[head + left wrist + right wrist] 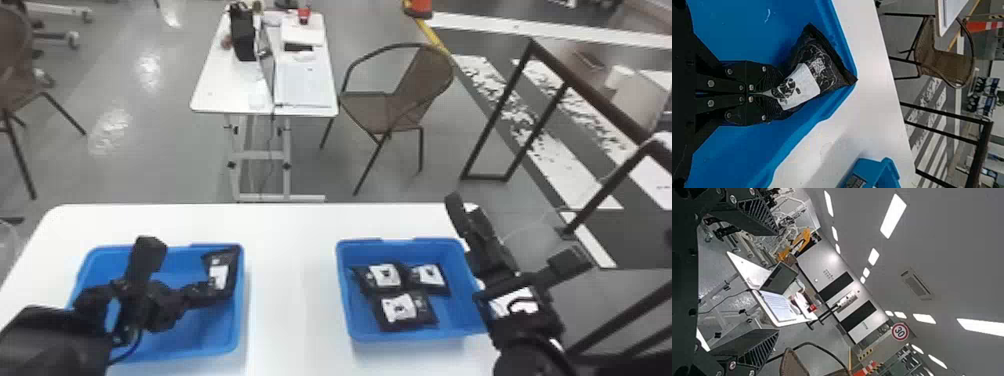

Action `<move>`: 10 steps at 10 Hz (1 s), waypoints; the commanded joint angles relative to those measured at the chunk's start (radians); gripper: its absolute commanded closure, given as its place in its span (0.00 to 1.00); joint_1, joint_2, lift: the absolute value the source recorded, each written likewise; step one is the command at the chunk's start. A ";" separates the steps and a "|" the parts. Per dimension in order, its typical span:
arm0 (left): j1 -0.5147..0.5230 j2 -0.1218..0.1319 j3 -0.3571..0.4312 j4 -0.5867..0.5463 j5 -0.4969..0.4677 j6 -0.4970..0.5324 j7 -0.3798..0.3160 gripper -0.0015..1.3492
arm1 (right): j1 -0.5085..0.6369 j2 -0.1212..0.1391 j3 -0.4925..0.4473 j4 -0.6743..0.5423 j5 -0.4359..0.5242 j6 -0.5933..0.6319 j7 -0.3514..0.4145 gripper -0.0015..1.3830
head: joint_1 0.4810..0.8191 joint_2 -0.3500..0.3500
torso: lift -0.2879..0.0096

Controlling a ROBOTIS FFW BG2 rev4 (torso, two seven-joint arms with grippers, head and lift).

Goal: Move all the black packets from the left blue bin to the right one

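Black film sits pinched between the closed fingers of the left gripper (777, 93), which hold the last packet (220, 272) of the left bin (205, 348) by its labelled end, at that bin's far right corner. To judge by the grip, the step in hand is the lift. Only the near end is caught, so the loose bulk could swing down or slide out once its weight comes off the left bin. Since the packet leans on the corner wall, a lift that drifts sideways too soon could snag it on the left bin's rim and peel it from the fingers, or drag the bin along the table (290, 300). A drop past the rim would leave it on the table, short of the right bin (415, 335), where 3 packets (398, 306) lie. The right gripper (777, 282), fingers wide and empty, waits by the right edge of the right bin; crossing low, the left arm might bump it.
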 commanded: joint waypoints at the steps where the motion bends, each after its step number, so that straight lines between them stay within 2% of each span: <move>1: 0.087 0.006 0.001 -0.179 0.058 -0.009 -0.051 0.90 | 0.004 -0.002 0.013 -0.011 0.000 0.003 0.000 0.11 | 0.63 0.25 | 0.97; 2: 0.186 0.000 0.004 -0.420 0.058 0.059 -0.069 0.90 | 0.014 -0.002 0.021 -0.027 0.001 0.006 0.000 0.11 | 0.63 0.24 | 0.97; 3: 0.247 -0.001 0.006 -0.581 0.066 0.094 -0.090 0.90 | 0.030 -0.002 0.024 -0.047 0.003 0.014 0.000 0.11 | 0.63 0.25 | 0.97; 4: 0.273 0.000 0.006 -0.653 0.083 0.086 -0.121 0.90 | 0.040 -0.002 0.030 -0.059 0.003 0.020 0.005 0.11 | 0.63 0.26 | 0.97; 5: 0.264 -0.001 -0.011 -0.659 0.093 0.050 -0.147 0.90 | 0.040 -0.002 0.045 -0.060 0.009 0.034 0.017 0.11 | 0.63 0.26 | 0.97; 7: 0.196 -0.003 -0.079 -0.622 0.089 0.000 -0.156 0.90 | -0.002 -0.011 0.107 -0.034 0.039 0.072 0.049 0.11 | 0.63 0.27 | 0.97; 10: 0.005 -0.013 -0.201 -0.397 0.109 -0.099 -0.205 0.90 | -0.070 -0.014 0.206 0.018 0.055 0.084 0.077 0.11 | 0.63 0.28 | 0.97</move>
